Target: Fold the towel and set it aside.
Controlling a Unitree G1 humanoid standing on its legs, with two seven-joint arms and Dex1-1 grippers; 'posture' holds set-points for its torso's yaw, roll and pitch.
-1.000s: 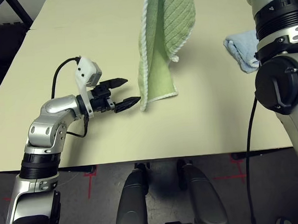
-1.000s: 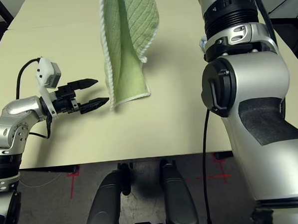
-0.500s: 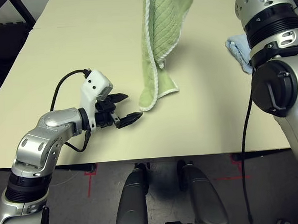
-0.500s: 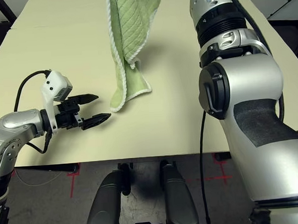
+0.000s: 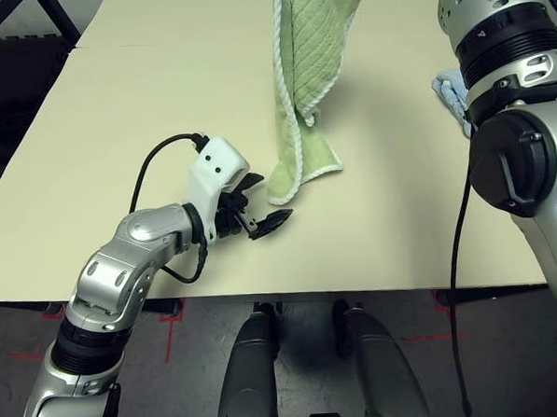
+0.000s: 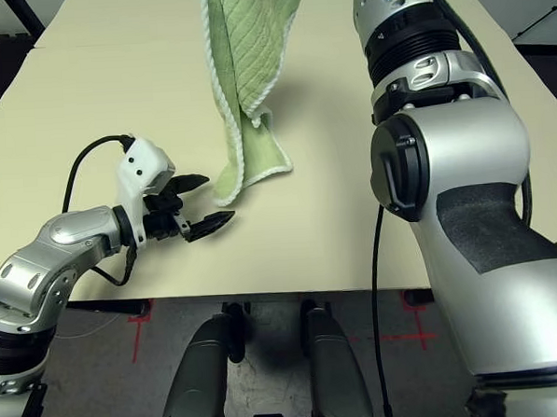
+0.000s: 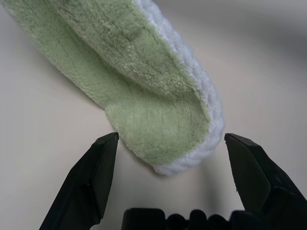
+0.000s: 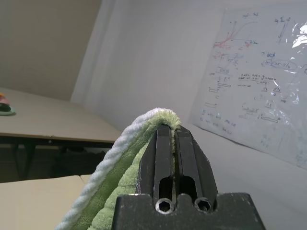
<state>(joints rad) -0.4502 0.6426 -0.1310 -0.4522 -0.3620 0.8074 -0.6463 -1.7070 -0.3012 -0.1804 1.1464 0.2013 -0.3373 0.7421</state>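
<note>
The left gripper (image 7: 170, 143) has its two black fingers (image 7: 91, 182) spread wide apart. Just past them, in the gap, sits the rounded end of the green towel (image 7: 144, 103). It has a white fluffy edge and lies on the pale table (image 7: 43, 143).

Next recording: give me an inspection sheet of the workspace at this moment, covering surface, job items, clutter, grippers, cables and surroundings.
Surface: beige table, bare apart from the cloths.
Job's things: green towel hangs from above, its lower corner resting on the table.
Clutter: light blue towel near the right arm, partly hidden.
Grippers: left gripper open, low over the table, fingers either side of the green towel's lower corner, not touching it; right gripper raised and shut on the green towel's upper edge.
Cables: black cable loops to the left wrist camera; another black cable hangs along the right arm.
Surroundings: whiteboard with writing on a wall; red floor markings.
</note>
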